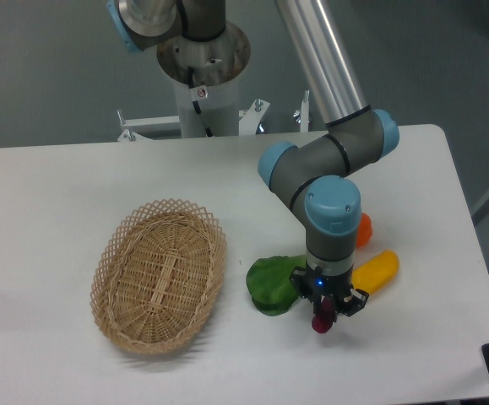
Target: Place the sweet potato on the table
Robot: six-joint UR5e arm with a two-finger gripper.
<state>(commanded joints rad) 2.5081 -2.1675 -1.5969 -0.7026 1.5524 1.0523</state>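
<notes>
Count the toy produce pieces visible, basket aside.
4. Sweet potato in the gripper, low over the table; green leafy piece beside the basket; yellow vegetable right of the arm; orange fruit partly hidden behind it. The arm may hide more.

Probably a robotics lab: pedestal-mounted arm at bare white table

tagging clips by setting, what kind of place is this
Most likely a robotics lab or test bench. An industrial arm on a pedestal reaches over a bare white table, and the only items are props: a wicker basket and toy produce such as the sweet potato.
</notes>
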